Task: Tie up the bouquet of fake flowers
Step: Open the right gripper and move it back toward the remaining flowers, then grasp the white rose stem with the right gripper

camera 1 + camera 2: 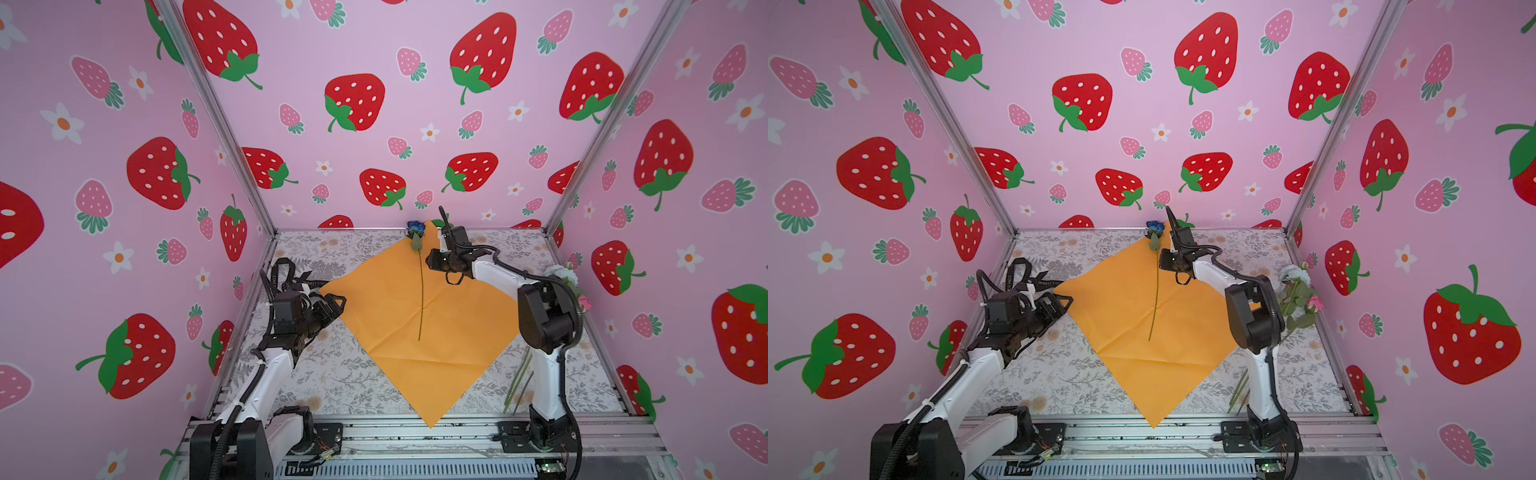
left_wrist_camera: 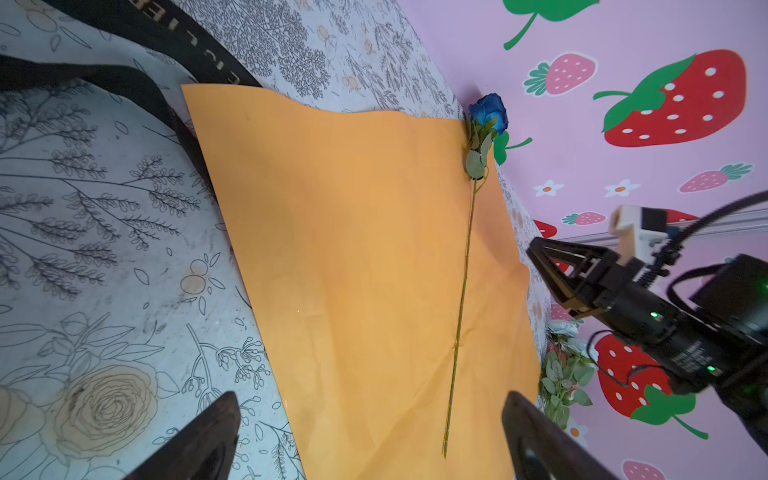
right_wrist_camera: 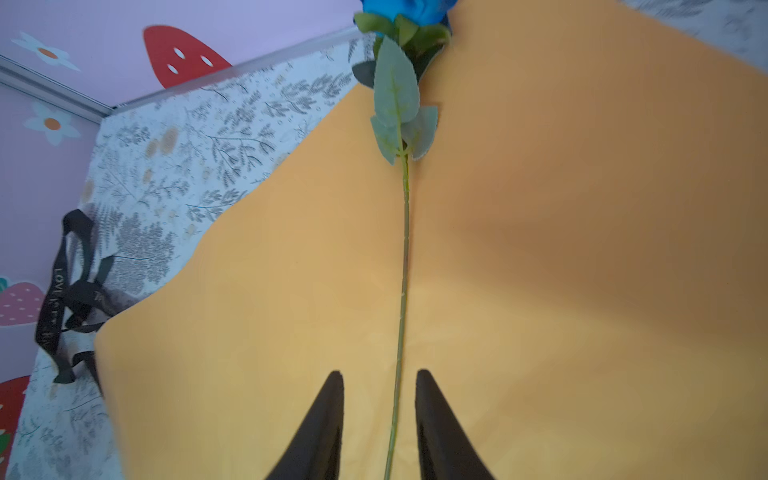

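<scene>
One blue rose (image 1: pixel 415 227) (image 1: pixel 1154 227) (image 2: pixel 488 110) of the bouquet of fake flowers lies on the orange paper (image 1: pixel 395 311) (image 3: pixel 582 249), its bloom at the far corner. The rest of the bunch (image 1: pixel 568 277) (image 1: pixel 1298 291) (image 2: pixel 565 374), pale and pink blooms, lies by the right wall behind the right arm. My right gripper (image 1: pixel 429 260) (image 1: pixel 1170 212) (image 3: pixel 380 374) hangs above the paper beside the rose, jaws apart. The stem (image 3: pixel 402 291) shows in the gap, touching neither finger. My left gripper (image 1: pixel 336 305) (image 2: pixel 370 415) is wide open at the paper's left corner, holding nothing.
A black ribbon (image 1: pixel 286 270) (image 1: pixel 1021 274) (image 3: pixel 62 299) with pale lettering lies tangled at the left, behind the left gripper. The floral table cover (image 1: pixel 332 374) shows around the paper. Strawberry-print walls close in three sides, and a metal rail (image 1: pixel 415 432) runs along the front.
</scene>
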Robot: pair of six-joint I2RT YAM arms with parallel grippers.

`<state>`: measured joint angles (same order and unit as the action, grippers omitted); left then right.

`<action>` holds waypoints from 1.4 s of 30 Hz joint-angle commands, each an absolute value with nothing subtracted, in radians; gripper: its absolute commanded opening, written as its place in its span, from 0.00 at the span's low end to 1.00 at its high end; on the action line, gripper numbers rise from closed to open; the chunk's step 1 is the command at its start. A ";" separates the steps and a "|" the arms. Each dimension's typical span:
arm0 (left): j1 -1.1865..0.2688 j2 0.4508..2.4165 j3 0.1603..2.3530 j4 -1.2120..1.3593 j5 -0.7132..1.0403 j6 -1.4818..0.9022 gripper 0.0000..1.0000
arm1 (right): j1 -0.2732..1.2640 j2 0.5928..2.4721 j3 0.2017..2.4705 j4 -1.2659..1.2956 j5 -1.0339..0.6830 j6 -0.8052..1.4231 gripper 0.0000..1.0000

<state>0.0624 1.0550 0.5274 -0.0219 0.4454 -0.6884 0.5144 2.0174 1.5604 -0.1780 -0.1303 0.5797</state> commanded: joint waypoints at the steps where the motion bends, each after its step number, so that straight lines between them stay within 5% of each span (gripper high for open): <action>1: 0.060 1.040 0.530 -0.044 0.438 -0.673 0.99 | 0.485 1.897 1.428 -0.206 -0.067 0.541 0.32; 6: 0.058 1.026 0.527 -0.056 0.445 -0.663 0.99 | 0.411 1.665 1.162 -0.232 -0.014 0.513 0.33; 12: 0.054 1.001 0.515 -0.059 0.427 -0.645 0.99 | 0.252 1.343 0.895 -0.320 0.056 0.500 0.47; 15: 0.054 1.003 0.515 -0.053 0.423 -0.640 0.99 | 0.174 1.215 0.812 -0.374 0.108 0.494 0.66; 17: 0.051 1.005 0.515 -0.045 0.424 -0.641 0.99 | 0.129 1.154 0.777 -0.400 0.141 0.487 0.97; 18: 0.050 1.006 0.513 -0.039 0.427 -0.642 0.99 | 0.102 1.130 0.763 -0.409 0.147 0.482 1.00; 32: 0.025 1.042 0.479 0.008 0.402 -0.641 0.99 | -0.127 1.220 0.693 -0.344 0.063 0.408 1.00; 42: 0.015 1.120 0.474 0.047 0.432 -0.641 0.99 | -0.184 1.390 0.700 -0.273 0.056 0.400 0.67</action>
<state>0.0223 1.1152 0.4808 0.0135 0.4194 -0.6506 -0.1669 1.3632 0.6979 -0.3000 0.0689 0.4168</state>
